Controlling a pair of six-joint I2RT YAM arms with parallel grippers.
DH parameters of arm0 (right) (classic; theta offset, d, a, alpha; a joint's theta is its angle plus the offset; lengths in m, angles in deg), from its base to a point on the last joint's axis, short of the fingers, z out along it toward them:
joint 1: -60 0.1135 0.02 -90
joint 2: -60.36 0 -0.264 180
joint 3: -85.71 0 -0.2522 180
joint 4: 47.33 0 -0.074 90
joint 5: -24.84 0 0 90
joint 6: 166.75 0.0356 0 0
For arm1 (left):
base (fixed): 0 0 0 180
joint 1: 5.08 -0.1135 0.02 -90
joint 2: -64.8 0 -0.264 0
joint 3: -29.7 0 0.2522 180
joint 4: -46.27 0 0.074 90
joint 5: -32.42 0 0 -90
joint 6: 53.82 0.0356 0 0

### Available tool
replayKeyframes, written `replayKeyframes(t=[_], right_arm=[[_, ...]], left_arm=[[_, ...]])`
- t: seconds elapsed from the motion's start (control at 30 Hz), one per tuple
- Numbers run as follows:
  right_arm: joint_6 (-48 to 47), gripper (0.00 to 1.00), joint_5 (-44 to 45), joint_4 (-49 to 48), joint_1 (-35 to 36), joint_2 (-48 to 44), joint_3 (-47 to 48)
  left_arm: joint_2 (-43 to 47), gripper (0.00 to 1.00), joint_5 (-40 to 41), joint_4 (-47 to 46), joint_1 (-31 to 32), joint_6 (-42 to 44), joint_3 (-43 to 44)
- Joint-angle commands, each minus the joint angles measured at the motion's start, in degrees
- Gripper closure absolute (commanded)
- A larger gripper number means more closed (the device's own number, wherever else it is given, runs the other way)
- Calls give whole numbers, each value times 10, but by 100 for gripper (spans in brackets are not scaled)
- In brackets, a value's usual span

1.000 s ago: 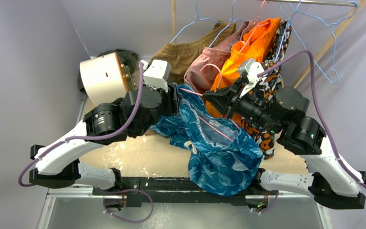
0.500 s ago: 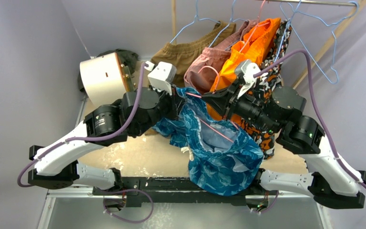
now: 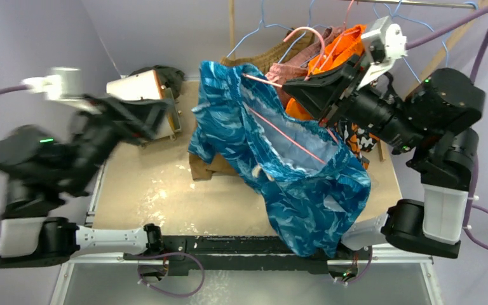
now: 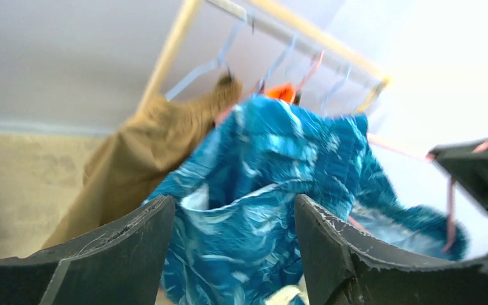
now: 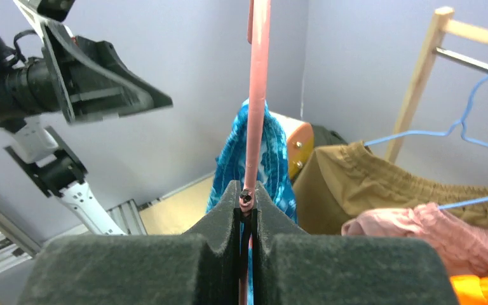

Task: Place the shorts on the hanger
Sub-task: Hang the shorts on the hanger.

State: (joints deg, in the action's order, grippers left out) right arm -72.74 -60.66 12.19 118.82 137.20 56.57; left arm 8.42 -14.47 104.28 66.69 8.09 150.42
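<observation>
The blue-and-teal shorts (image 3: 292, 184) hang draped over the pink wire hanger (image 3: 286, 136), whose lower bar runs through the waist opening and whose hook (image 3: 306, 32) curves up near the rack. My right gripper (image 3: 295, 92) is shut on the hanger's wire (image 5: 257, 95), which is pinched between the pads at the gripper's tip (image 5: 248, 194). My left gripper (image 3: 155, 114) sits off to the left, blurred and apart from the cloth. In the left wrist view it (image 4: 235, 210) stands open, with the shorts (image 4: 273, 190) beyond the fingers (image 4: 133, 241) and nothing between them.
Brown shorts (image 3: 267, 57) and a pink garment (image 5: 419, 229) hang on light blue hangers (image 5: 457, 127), and orange shorts on a pink one, from the wooden rack (image 5: 419, 76) at the back. A white-and-wood roll (image 3: 143, 89) lies back left.
My left gripper has opened, let go of the shorts and swung away left. The right arm has lifted the hanger, with the shorts on it, up toward the rack.
</observation>
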Motion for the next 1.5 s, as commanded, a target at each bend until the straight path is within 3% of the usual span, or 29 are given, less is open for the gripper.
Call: replayKeyframes(t=[0.0, 0.13, 0.27, 0.33, 0.43, 0.53, 0.73, 0.8, 0.93, 0.97, 1.1, 1.33, 1.47], right_arm=[[-8, 100, -55, 13, 2, 13, 26], [-23, 100, -86, -18, 1, -5, -65], [-38, 100, -193, -21, 2, 11, 44], [-38, 100, -225, -59, 2, -19, 42], [-45, 100, -220, -92, 1, -61, -22], [-58, 100, -203, -56, 2, -51, -68], [-77, 100, -180, -52, 2, -34, -259], [-78, 100, -168, -42, 2, -18, -223], [-70, 100, -211, -58, 2, 13, 41], [-65, 100, -225, -80, 2, 5, 71], [-63, 100, -228, -176, 2, -68, -18], [-74, 100, -220, -128, 2, -58, -128], [-80, 100, -209, -83, 2, -43, -140]], left_arm=[[66, 31, 64, -92, 1, 78, 14], [99, 31, 84, -118, 1, 101, 6], [105, 31, 95, -112, 1, 109, 12], [104, 31, 98, -107, 1, 109, 9], [108, 31, 104, -102, 1, 111, -4], [110, 31, 113, -103, 1, 116, -16], [106, 31, 126, -100, 1, 122, -38], [105, 31, 128, -99, 1, 122, -45], [100, 31, 131, -103, 1, 123, -48], [100, 31, 131, -107, 1, 125, -48], [99, 31, 131, -110, 1, 128, -49], [102, 30, 130, -113, 1, 131, -49], [99, 30, 121, -114, 1, 132, -47]])
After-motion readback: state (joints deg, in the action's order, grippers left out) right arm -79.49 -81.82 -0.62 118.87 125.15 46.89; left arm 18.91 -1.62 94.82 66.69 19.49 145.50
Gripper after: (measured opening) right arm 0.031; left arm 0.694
